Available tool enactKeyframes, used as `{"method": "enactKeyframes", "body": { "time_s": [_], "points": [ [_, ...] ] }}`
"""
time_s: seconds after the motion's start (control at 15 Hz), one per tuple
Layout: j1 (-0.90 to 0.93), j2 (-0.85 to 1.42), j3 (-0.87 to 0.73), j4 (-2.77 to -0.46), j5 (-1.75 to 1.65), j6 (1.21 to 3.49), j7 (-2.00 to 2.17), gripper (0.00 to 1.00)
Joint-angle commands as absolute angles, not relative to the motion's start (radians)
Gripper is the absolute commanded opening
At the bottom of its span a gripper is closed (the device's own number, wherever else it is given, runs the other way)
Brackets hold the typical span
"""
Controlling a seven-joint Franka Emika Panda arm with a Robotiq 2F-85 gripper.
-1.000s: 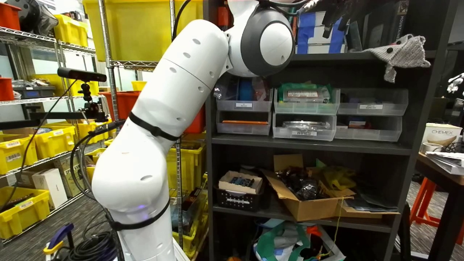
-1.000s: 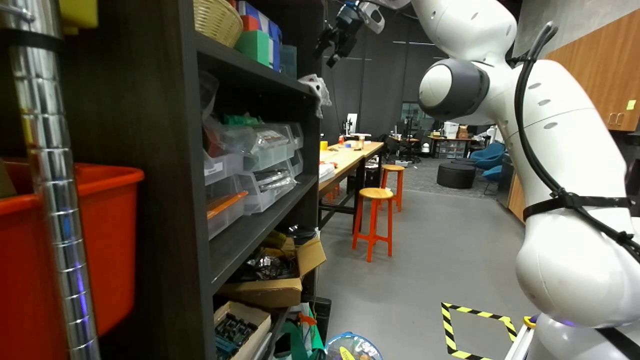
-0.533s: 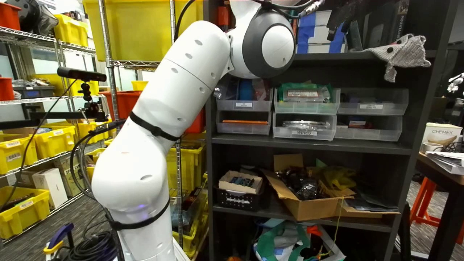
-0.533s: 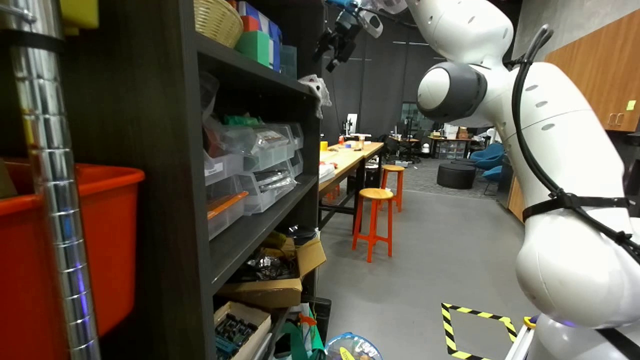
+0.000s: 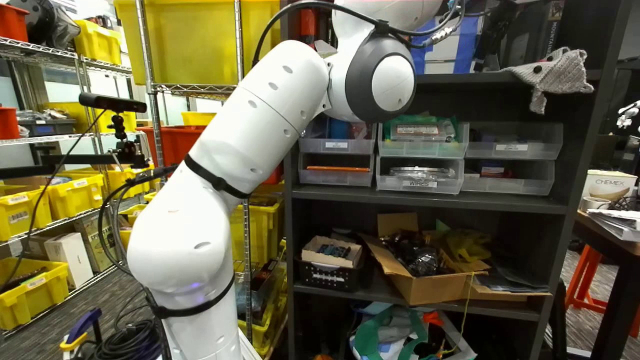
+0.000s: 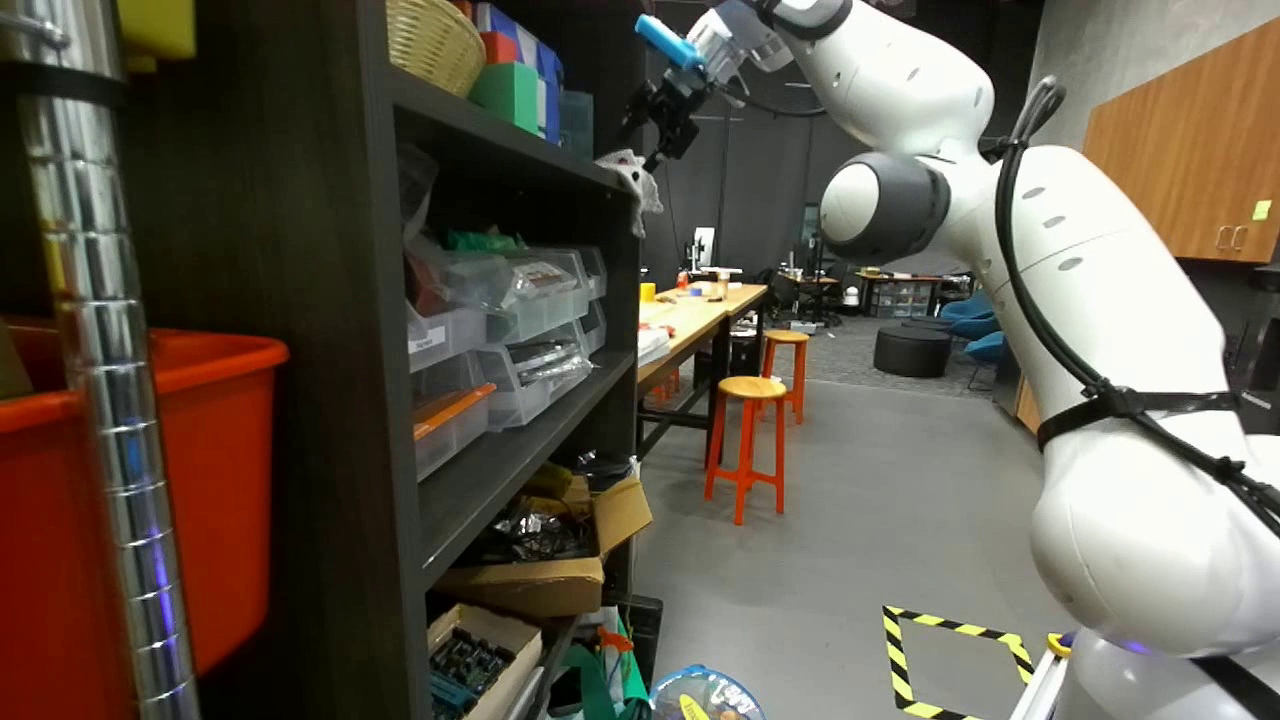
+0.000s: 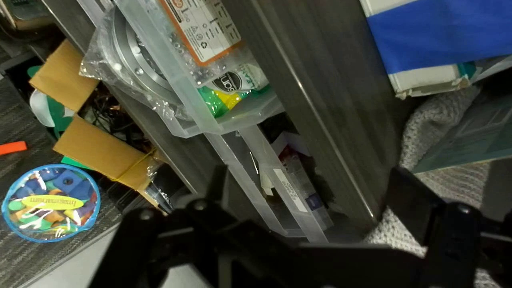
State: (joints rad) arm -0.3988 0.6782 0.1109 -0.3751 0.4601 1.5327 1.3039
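Blue-white box, panel crowd knit toy; shelf board beneath; overhanging part faces open aisle.

A dark bookcase carries the things on several levels. On its upper shelf lies a grey knitted toy with dark eyes, part of it drooping over the front edge, near a blue-and-white box; in an exterior view a wicker basket and a green box also sit there. The middle shelf bears the bottom row of stacked clear plastic bins, one labelled WIRES. On the lower shelf, a black perforated basket stands beside an open cardboard box, its flaps spread outward
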Motion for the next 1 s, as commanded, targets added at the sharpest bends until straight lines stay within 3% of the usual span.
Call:
{"method": "enactKeyframes", "body": {
  "time_s": [0.0, 0.93],
  "points": [
    [-0.399, 0.709, 0.116, -0.356, 0.442, 1.546, 1.241, 1.0],
    [-0.384, 0.79, 0.086, -0.357, 0.367, 1.524, 1.117, 1.0]
  ]
}}
